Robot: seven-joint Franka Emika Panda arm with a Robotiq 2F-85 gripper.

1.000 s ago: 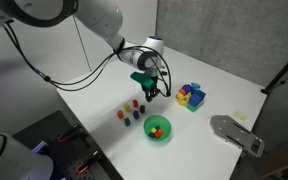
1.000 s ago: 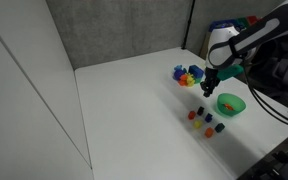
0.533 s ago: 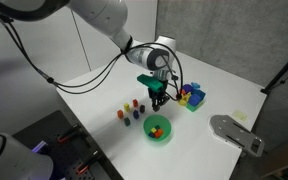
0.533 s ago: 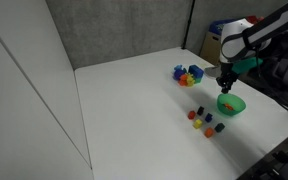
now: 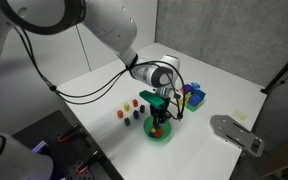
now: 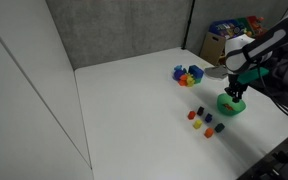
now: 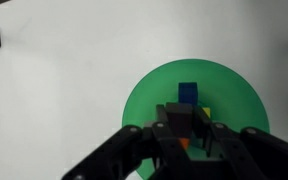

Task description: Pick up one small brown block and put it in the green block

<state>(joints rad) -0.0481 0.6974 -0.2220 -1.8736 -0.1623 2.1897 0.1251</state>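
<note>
Pincer (image 5: 159, 118) hangs right over the green bowl (image 5: 165, 134), fingertips down inside its rim in both exterior views (image 6: 233, 95), and the wrist view (image 7: 191, 140) looks straight into the bowl (image 7: 144, 95). Something dark sits between the fingers (image 7: 174, 128) there, so it looks clenched on a small brown block (image 7: 191, 122), though the colour is hard to call. Already lying in the bowl: a blue block (image 7: 187, 92), plus yellow and orange bits peeking past the fingers. Out on the white surface (image 5: 104, 95), a loose cluster of little blocks (image 5: 130, 111) waits just beside the bowl, and the blue-yellow-magenta clump (image 5: 192, 95) sits farther back, well apart
</note>
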